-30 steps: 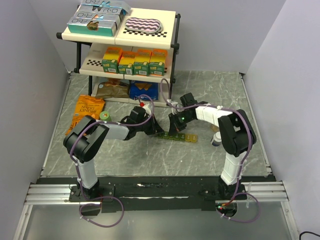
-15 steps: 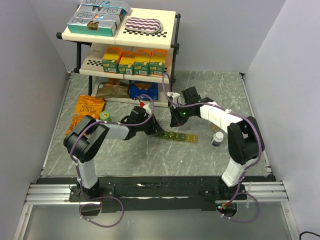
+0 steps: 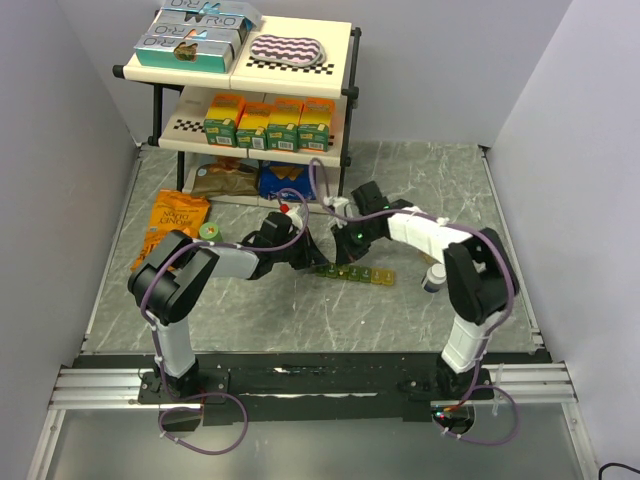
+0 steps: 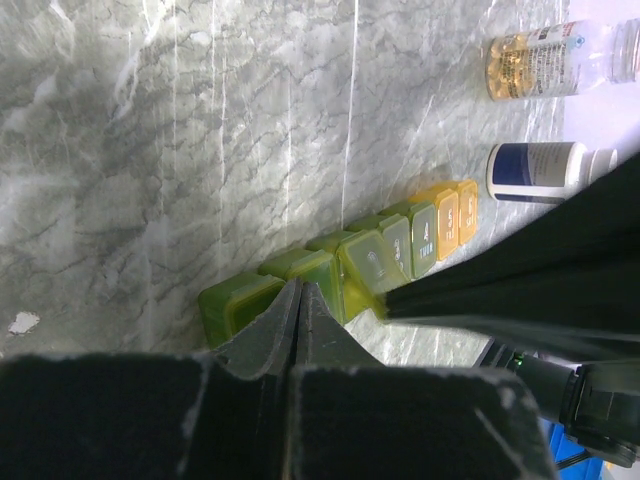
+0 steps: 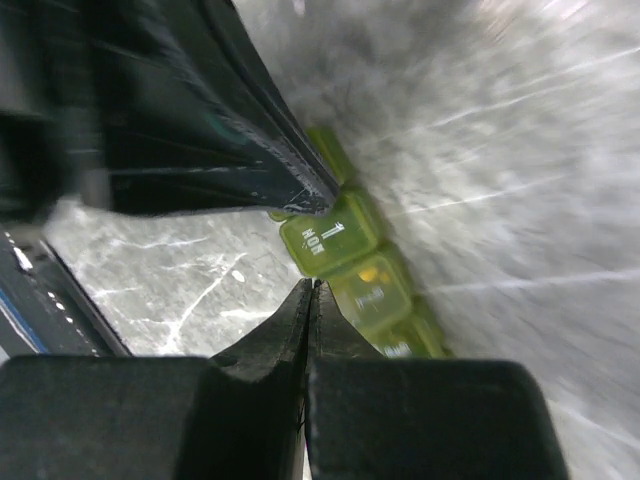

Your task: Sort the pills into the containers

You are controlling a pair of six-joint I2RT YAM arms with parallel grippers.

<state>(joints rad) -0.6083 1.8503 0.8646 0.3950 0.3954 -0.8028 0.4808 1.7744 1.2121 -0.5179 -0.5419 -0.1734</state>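
Note:
The containers (image 3: pixel 357 272) form a strip of small boxes, olive green to yellow, lying on the marble table between both arms. In the left wrist view my left gripper (image 4: pixel 300 287) is shut, empty, its tips against the green end of the containers (image 4: pixel 330 275); one lid (image 4: pixel 372 262) stands tilted up. My right gripper (image 5: pixel 313 288) is shut and empty, its tips just beside the lid marked MON (image 5: pixel 328 235). A yellow pill (image 5: pixel 368 272) shows through the neighbouring lid. More pills fill a clear bottle (image 4: pixel 545 65).
A white bottle with a blue label (image 4: pixel 540 170) lies near the yellow end of the strip, seen from above as a bottle (image 3: pixel 435 276). A shelf rack (image 3: pixel 250 90) with juice boxes stands at the back. An orange snack bag (image 3: pixel 175 222) and a green-lidded jar (image 3: pixel 209 231) lie left.
My right gripper drew back a little from the strip, then came down to it again, its jaws staying shut. The left arm has stayed put.

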